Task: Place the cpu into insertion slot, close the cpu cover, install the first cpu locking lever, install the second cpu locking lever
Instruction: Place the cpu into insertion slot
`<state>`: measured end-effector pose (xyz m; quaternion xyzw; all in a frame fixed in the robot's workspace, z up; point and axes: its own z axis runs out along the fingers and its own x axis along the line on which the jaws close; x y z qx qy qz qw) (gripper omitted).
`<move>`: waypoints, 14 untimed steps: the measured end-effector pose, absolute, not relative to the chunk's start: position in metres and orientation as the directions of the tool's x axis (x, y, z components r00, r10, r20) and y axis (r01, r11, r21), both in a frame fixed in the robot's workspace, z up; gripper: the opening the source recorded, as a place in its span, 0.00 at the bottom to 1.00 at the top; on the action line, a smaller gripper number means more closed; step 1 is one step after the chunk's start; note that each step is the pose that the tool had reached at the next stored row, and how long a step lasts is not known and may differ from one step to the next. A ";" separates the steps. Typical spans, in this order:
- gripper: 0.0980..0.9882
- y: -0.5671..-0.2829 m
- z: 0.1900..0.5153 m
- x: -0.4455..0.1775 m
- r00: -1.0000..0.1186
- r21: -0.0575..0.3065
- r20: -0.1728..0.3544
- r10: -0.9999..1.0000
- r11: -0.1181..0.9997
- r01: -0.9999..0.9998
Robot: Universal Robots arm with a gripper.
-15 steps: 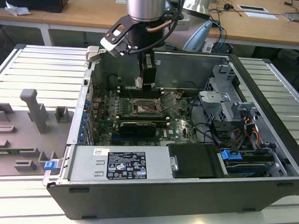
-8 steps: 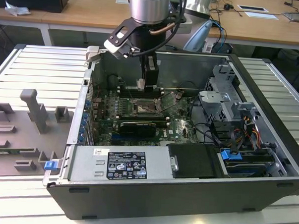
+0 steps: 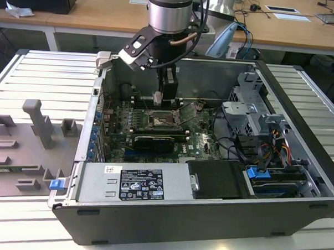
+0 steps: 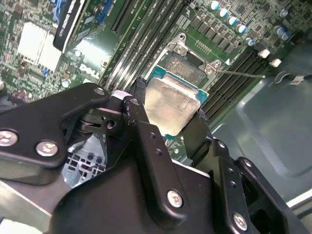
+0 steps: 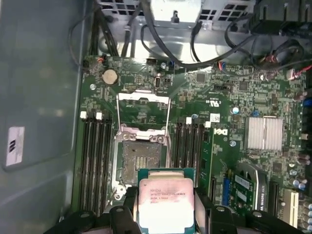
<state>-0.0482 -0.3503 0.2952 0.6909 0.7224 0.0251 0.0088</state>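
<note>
Holding cpu [image 5: 166, 202] above insertion slot [image 5: 141, 157]

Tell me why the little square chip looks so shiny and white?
In the second wrist view, light glares off the cpu, washing its metal top pale; in the first wrist view it has a softer pinkish sheen; in the exterior view, the computer case is shadowy inside.

The cpu [image 5: 166, 201], a flat square chip with a dull silver top and a green rim, is hanging in the pincer [image 4: 169, 114], clamped by two opposite sides, raised just beside the insertion slot [image 5: 141, 158]. The slot is lying open, showing its dark centre. The cpu cover [image 5: 144, 96], a thin silvery frame, is sitting swung back on the slot's side away from the cpu.
</note>
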 end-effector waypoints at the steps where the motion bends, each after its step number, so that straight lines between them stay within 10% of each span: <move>1: 0.50 -0.350 0.292 -0.048 -0.027 0.048 0.022 0.999 0.026 0.998; 14: 0.50 -0.348 0.274 -0.046 -0.006 0.047 0.022 1.000 0.005 0.999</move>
